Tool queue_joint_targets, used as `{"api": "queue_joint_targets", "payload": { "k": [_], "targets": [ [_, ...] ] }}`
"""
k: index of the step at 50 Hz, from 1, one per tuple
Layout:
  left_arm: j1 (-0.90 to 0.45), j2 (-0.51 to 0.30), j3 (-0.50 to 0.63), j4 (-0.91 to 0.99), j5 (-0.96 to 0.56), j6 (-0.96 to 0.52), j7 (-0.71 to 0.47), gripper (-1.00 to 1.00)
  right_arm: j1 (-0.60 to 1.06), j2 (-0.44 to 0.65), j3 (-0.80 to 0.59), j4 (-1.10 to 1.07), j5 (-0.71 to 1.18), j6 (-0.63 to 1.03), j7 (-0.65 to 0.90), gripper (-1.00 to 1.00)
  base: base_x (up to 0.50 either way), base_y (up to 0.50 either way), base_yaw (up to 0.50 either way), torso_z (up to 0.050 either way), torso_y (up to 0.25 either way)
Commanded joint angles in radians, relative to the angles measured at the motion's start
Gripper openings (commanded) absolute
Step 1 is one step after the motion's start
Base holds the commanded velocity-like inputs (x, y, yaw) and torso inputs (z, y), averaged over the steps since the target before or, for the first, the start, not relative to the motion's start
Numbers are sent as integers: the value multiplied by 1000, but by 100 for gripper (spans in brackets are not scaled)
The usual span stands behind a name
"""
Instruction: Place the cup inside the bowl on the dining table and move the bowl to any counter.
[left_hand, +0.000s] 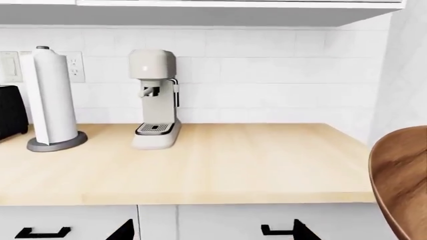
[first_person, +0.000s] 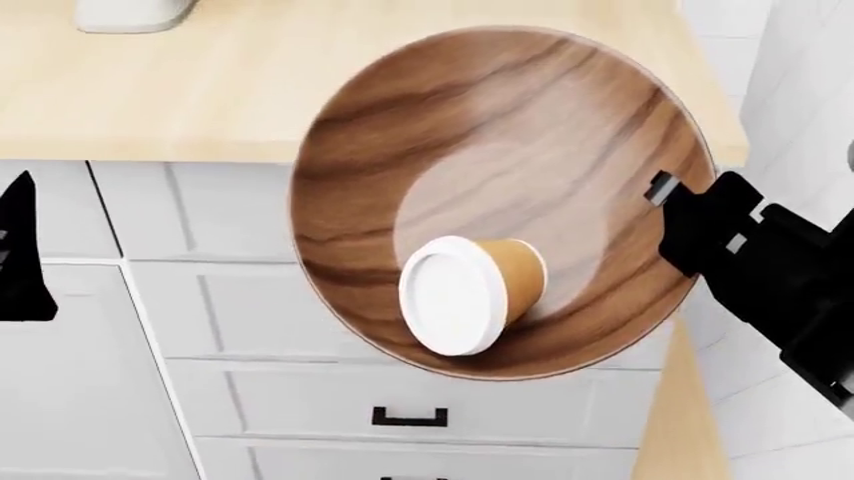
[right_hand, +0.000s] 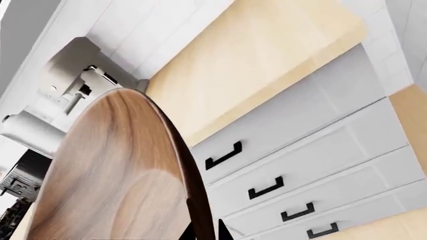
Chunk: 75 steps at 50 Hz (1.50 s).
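A honey-coloured wooden tabletop (first_person: 334, 90), the kitchen counter, runs beneath white wall tiles (left_hand: 267, 75), with white drawers (first_person: 400, 400) and black handles below it. Held in the air in front of the drawers, its far rim overlapping the tabletop's front edge, is the large streaked wooden bowl (first_person: 494, 160), not yet set down. It tilts toward the viewer, probably because it is gripped by one side only. The right gripper (first_person: 681, 215), black and blocky, sits at the bowl's right rim and appears closed on that edge, though its fingertips are mostly hidden. The left gripper can be seen only in part, so its state is hard to tell. On the tabletop stand a beige coffee machine (left_hand: 155, 100) and a paper towel roll (left_hand: 50, 100), leaving open space for the bowl. Smallest, the tan cup (first_person: 474, 290) lies on its side inside the bowl's lower part, its white lid facing outward.
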<state>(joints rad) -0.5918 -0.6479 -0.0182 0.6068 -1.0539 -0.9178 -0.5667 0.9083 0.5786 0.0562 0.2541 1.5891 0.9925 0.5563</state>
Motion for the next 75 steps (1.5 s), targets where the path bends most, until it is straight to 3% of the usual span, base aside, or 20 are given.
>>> {"api": "queue_joint_targets", "payload": {
  "k": [1, 58, 75],
  "targets": [
    [-5, 12, 19, -1, 11, 3, -7, 100, 4, 1, 8, -9, 19, -5, -6, -100, 500, 0, 0, 0, 0],
    [71, -19, -26, 14, -10, 48, 8, 100, -14, -2, -5, -10, 15, -26, -17, -100, 498, 0, 0, 0, 1],
    [72, -17, -20, 13, -8, 52, 5, 100, -18, -2, -12, -4, 20, -24, -11, -100, 286, 0, 0, 0, 1]
  ]
}}
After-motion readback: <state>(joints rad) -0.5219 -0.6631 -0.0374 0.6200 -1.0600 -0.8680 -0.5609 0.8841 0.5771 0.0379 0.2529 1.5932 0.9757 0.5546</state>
